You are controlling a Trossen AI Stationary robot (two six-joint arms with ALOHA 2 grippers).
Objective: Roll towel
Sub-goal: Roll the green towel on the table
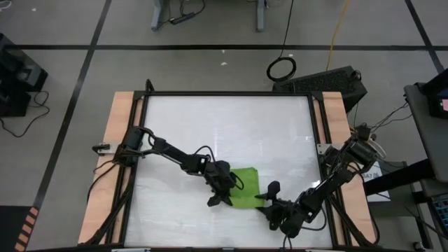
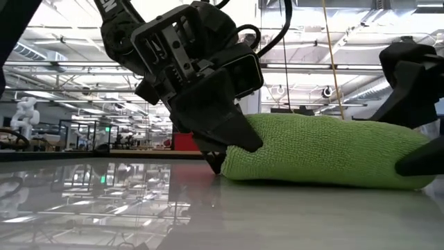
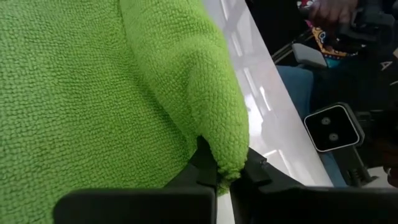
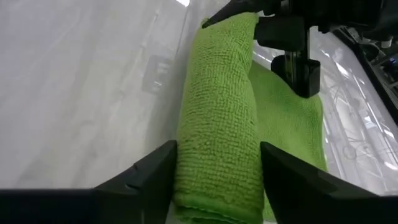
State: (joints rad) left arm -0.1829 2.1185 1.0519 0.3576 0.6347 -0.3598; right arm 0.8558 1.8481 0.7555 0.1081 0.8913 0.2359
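Note:
The lime-green towel (image 1: 245, 187) lies on the white table (image 1: 224, 126) near its near edge. Its near part is rolled into a thick roll (image 4: 217, 106), and a flat part (image 4: 292, 118) lies beside the roll on the table. My left gripper (image 1: 221, 196) is at the roll's left end, shut on the towel. My right gripper (image 1: 268, 201) is at the roll's right end, with the roll between its fingers. In the low view the towel (image 2: 326, 149) rests on the table between both grippers. My left gripper pinches a folded edge of the towel (image 3: 227, 163) at the roll's left end, between its two fingertips. It comes slanting down from the table's left (image 2: 215, 156). The towel rests on the table. My right gripper holds the roll's right end (image 4: 217, 174) between its two fingers, one finger (image 4: 152, 171) on each side. The fingers lie along the roll and come low from the table's right. The roll rests on the table.
Wooden strips (image 1: 115, 154) and black frame rails border the table left and right. Free table surface lies toward the far edge. A person (image 3: 292, 81) shows beyond the table's edge in the left wrist view.

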